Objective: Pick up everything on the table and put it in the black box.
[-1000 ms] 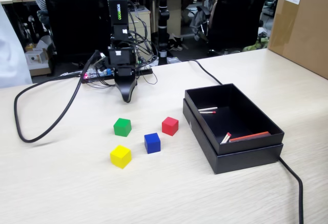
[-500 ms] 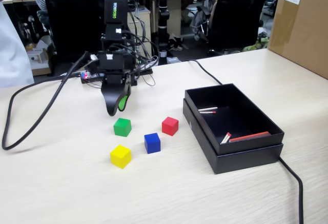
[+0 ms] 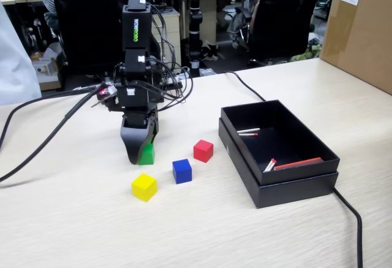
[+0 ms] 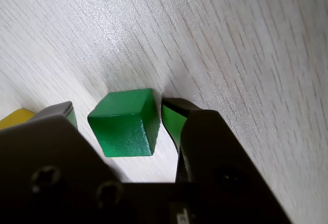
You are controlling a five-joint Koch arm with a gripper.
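My gripper [image 3: 139,156] [image 4: 119,109] is down at the table [image 3: 73,219] and open, its jaws either side of the green cube [image 3: 147,154] [image 4: 125,124]. In the wrist view small gaps of bare wood show between the cube and each finger. The yellow cube [image 3: 144,186] lies just in front in the fixed view and shows as a sliver [image 4: 15,117] at the left in the wrist view. The blue cube [image 3: 182,170] and red cube [image 3: 203,150] sit to the right. The black box [image 3: 245,165] stands open further right.
Inside the black box lie thin red-tipped white sticks [image 3: 248,132] and a flat red strip [image 3: 298,164]. A brown cardboard box [image 3: 361,29] stands at the back right. Black cables [image 3: 37,151] cross the table left of the arm and another [image 3: 349,213] runs past the box's right end.
The arm has swung forward and down from behind the cubes. The gripper has opened and dropped around the green cube. The cubes have not moved.
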